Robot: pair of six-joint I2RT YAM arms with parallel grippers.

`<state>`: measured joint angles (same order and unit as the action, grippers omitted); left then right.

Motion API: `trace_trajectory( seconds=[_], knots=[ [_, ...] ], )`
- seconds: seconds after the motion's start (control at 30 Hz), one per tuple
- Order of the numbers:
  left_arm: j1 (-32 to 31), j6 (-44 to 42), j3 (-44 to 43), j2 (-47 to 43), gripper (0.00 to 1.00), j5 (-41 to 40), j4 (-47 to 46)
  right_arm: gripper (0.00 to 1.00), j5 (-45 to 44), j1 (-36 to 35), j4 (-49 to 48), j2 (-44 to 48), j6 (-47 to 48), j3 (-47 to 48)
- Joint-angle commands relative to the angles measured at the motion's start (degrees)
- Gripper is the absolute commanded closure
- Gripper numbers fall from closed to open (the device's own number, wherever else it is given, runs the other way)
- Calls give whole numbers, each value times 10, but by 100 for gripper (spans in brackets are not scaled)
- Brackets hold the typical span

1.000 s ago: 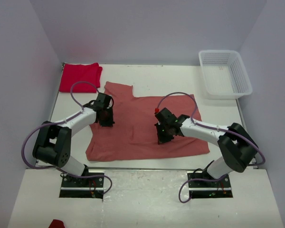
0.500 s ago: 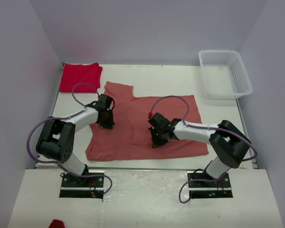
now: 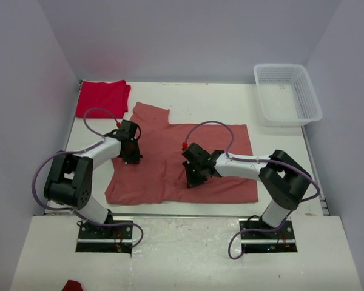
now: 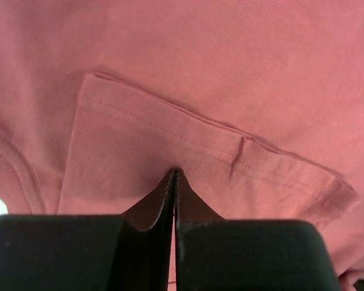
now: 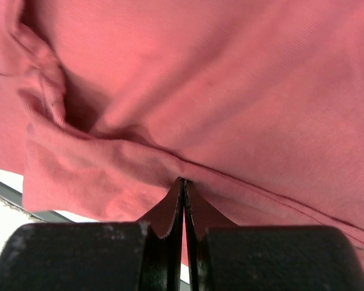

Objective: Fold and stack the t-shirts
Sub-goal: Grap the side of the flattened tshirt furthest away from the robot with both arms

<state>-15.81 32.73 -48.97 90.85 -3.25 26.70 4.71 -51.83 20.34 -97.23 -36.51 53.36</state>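
Cloth had shifted: the right gripper [image 3: 193, 177], pinching the mid-table salmon-pink t-shirt [image 3: 164, 145], had dragged its side toward 9 o'clock — the left gripper [image 3: 131, 156], clamped on a sleeve, barely moved. Folding seemed underway; the red t-shirt [image 3: 102, 97] lay at 10 o'clock.

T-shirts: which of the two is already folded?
The bright red t-shirt, a compact rectangle lying untouched in the far left corner. The salmon-pink t-shirt lies spread out in the middle, pinched by the left claw and the right claw.
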Motion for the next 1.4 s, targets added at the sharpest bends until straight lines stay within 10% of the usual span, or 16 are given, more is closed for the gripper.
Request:
trace_trajectory(
  seconds=[0.0, 0.8, 0.93, 1.1, 1.23, 1.37],
  knots=[
    [34, 15, 19, -13, 100, -79, 48, 100, -32, -5, 6, -33, -1, -8],
    [62, -21, -49, -117, 100, -76, 74, 100, -108, -19, 93, 33, 28, 59],
    [35, -22, -126, -153, 100, -97, 103, 76, -156, -22, 181, 101, 29, 145],
    [25, -58, -217, -139, 88, -100, 90, 2, -259, -4, 291, 118, 60, 274],
    [30, -128, -353, -1, 69, -71, 61, 1, -227, 122, 295, 55, 108, 358],
    [50, -163, -523, 163, 67, -37, 120, 23, -172, 268, 295, -55, 141, 427]
  ],
)
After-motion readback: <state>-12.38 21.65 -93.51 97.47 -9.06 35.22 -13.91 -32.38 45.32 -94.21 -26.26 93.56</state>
